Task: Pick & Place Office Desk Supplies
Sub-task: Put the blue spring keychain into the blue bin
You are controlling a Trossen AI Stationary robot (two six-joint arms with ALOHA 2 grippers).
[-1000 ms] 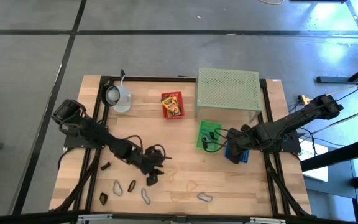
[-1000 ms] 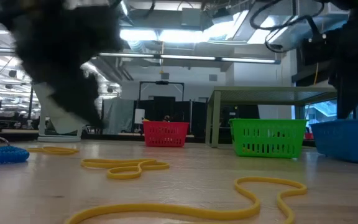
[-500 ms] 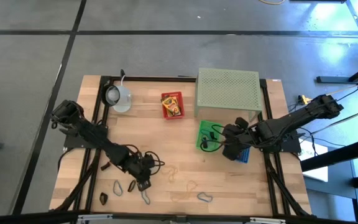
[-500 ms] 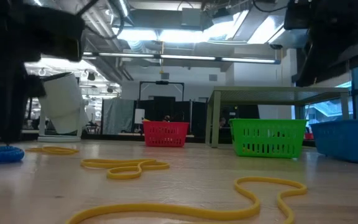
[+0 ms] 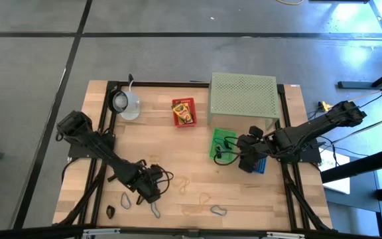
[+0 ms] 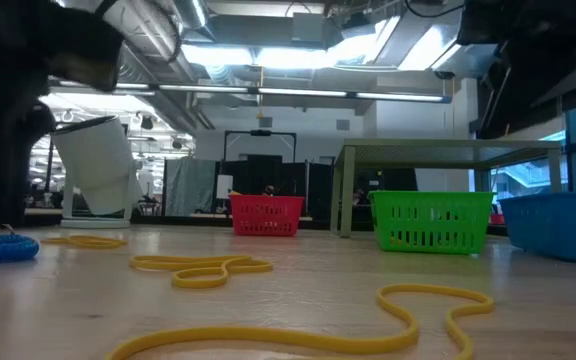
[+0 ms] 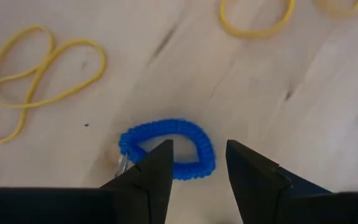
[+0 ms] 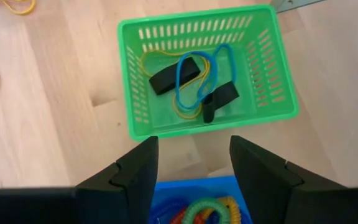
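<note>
Our left gripper (image 7: 197, 163) hangs with jaws parted and empty, straddling a blue coil (image 7: 166, 146) that lies flat on the table (image 7: 303, 112) near yellow bands (image 7: 36, 74). Our right gripper (image 8: 191, 163) is also open and holds nothing, above the gap between the green basket (image 8: 278, 68), which contains dark clips (image 8: 174, 74) and bands, and the blue basket (image 8: 197, 186).

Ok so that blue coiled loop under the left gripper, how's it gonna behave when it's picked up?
The blue coiled loop looks springy, so it probably sags or stretches. Thin and hollow, it is likely light. The left gripper stands open astride it, so one finger may nudge it aside.
</note>
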